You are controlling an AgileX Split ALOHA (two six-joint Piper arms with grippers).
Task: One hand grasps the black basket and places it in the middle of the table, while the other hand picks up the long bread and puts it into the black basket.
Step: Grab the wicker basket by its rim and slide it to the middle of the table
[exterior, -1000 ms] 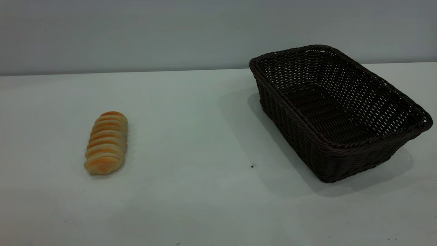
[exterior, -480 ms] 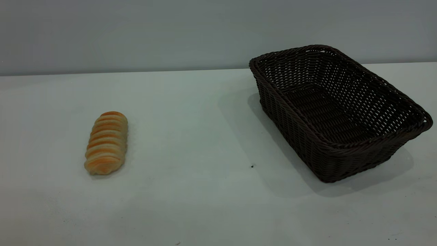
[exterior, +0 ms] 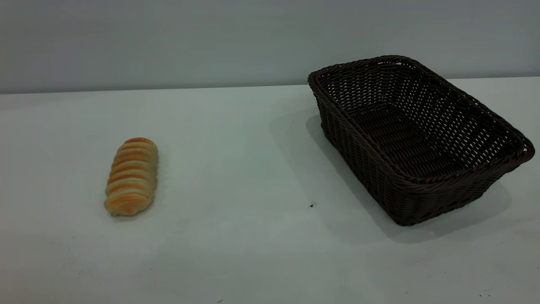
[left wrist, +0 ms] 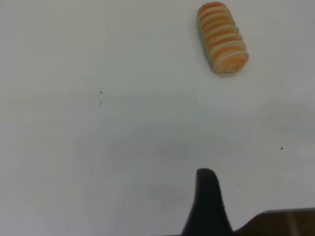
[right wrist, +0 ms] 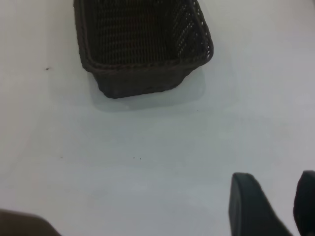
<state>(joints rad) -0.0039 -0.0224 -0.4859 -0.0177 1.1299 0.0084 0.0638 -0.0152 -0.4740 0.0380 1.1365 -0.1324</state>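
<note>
The long bread [exterior: 131, 176], golden-orange with pale stripes, lies on the left part of the table [exterior: 236, 169]. The black basket [exterior: 415, 139], dark woven and empty, stands on the right part of the table, turned at an angle. Neither gripper shows in the exterior view. In the left wrist view my left gripper [left wrist: 206, 196] hangs above bare table, well short of the bread [left wrist: 222, 37]. In the right wrist view my right gripper [right wrist: 274, 184] is open and empty above bare table, apart from the basket [right wrist: 142, 46].
A grey wall [exterior: 168, 42] runs behind the table's far edge. A small dark speck [exterior: 311, 205] lies on the tabletop between bread and basket. A brown patch [left wrist: 280, 223] shows at the frame edge in the left wrist view.
</note>
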